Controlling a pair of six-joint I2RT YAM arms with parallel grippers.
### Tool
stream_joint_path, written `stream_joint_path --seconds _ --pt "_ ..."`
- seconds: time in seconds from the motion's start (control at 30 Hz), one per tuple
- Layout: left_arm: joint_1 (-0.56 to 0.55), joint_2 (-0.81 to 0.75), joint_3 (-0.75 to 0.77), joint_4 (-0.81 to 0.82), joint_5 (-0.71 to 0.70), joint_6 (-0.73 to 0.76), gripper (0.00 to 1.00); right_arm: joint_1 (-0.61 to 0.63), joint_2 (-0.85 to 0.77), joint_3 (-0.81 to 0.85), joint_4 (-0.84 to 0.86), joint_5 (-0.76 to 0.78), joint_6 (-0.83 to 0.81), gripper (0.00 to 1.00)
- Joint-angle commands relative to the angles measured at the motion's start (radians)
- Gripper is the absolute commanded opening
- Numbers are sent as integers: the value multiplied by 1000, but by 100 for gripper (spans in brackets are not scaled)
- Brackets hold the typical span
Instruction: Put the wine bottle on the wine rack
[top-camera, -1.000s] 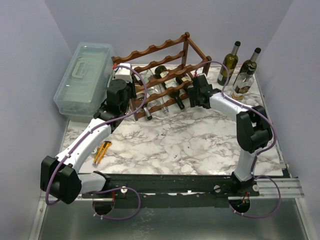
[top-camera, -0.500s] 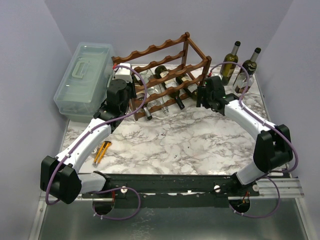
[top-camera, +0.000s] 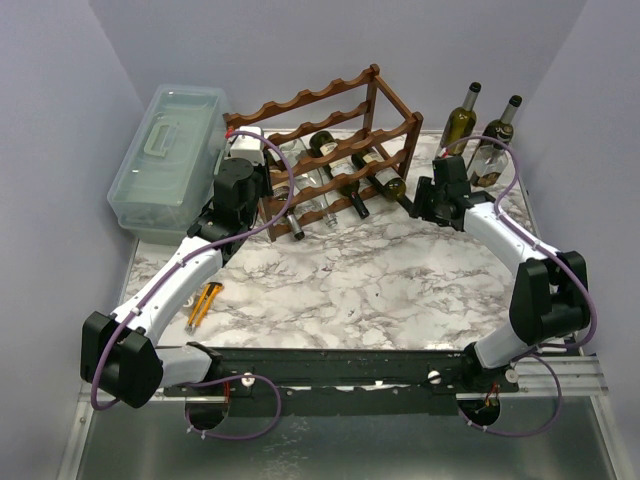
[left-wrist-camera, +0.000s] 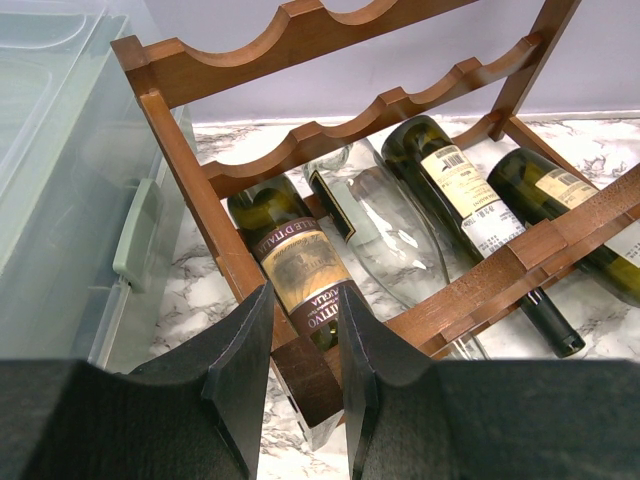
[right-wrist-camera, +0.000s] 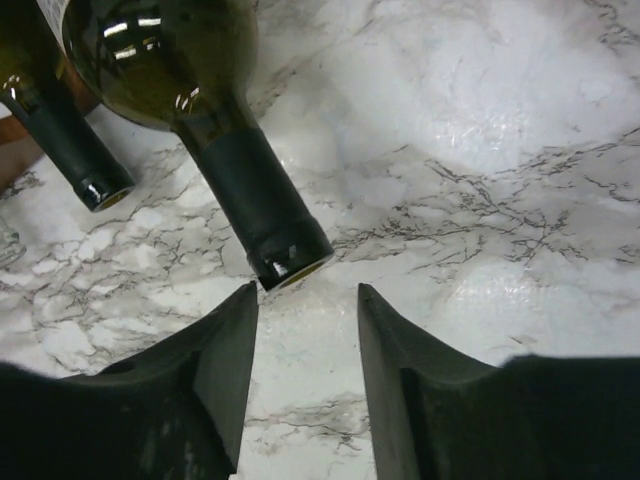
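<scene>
The dark reddish-brown wine rack (top-camera: 330, 110) stands at the back of the marble table (top-camera: 380, 280), with several bottles lying on its lowest tier. A green wine bottle (top-camera: 388, 180) lies at that tier's right end, its neck (right-wrist-camera: 255, 200) sticking out over the marble. My right gripper (top-camera: 424, 203) hangs just off the neck's tip. It (right-wrist-camera: 305, 295) is open, with only marble between its fingers. My left gripper (top-camera: 262, 205) is at the rack's front left corner. There it (left-wrist-camera: 300, 360) is shut on the end of the upper front wooden rail (left-wrist-camera: 305, 375).
A pale green plastic box (top-camera: 165, 160) sits left of the rack, close to my left arm. Three upright bottles (top-camera: 460, 125) (top-camera: 497, 135) stand at the back right, behind my right arm. A yellow-and-black tool (top-camera: 205, 303) lies near the left edge.
My right gripper has drawn back to the right, away from the rack, and its jaws have narrowed. The green bottle stays in the rack. The left arm has not moved.
</scene>
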Motion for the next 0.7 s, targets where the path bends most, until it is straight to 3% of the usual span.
stream_joint_path --seconds 0.0,0.23,0.67 --pt "-8 16 8 -51 38 1 33 -13 17 -15 44 -51 31 43" --pt "-8 16 8 -50 36 5 33 -23 52 -1 73 -47 28 36" --pt "-10 25 9 -49 53 -7 32 -25 28 -30 159 -57 34 38"
